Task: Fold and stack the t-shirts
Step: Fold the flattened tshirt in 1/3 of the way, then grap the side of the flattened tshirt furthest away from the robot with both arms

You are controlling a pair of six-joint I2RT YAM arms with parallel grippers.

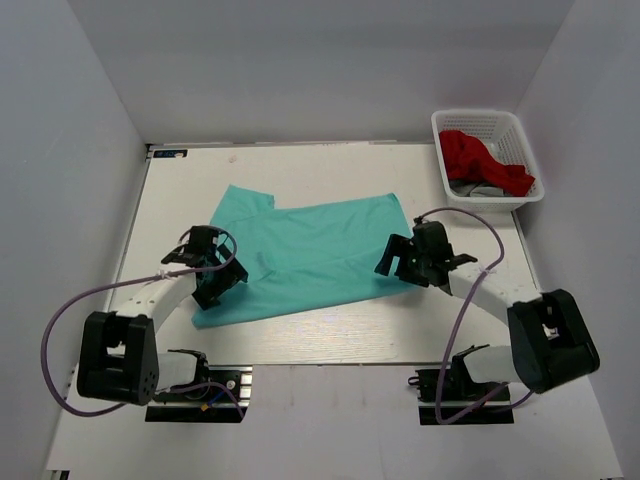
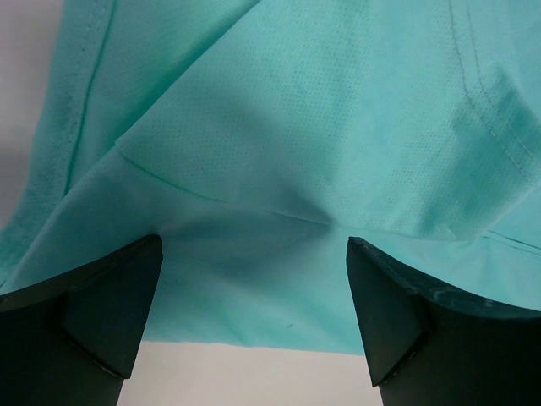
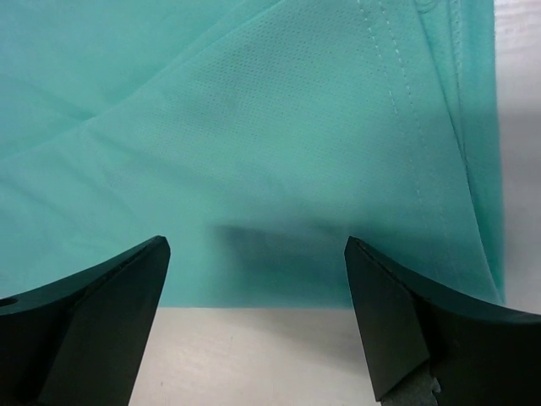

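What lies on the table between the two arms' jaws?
The teal t-shirt, partly folded. The top view shows it stretching from the left jaws to the right jaws, both open.

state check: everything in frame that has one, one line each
teal t-shirt: partly folded on the table, creased, not gripped.
red t-shirt: bunched up inside the basket.
basket: upright, far right of the table.
left gripper: open, over the teal t-shirt's edge.
right gripper: open, over the teal t-shirt's edge.
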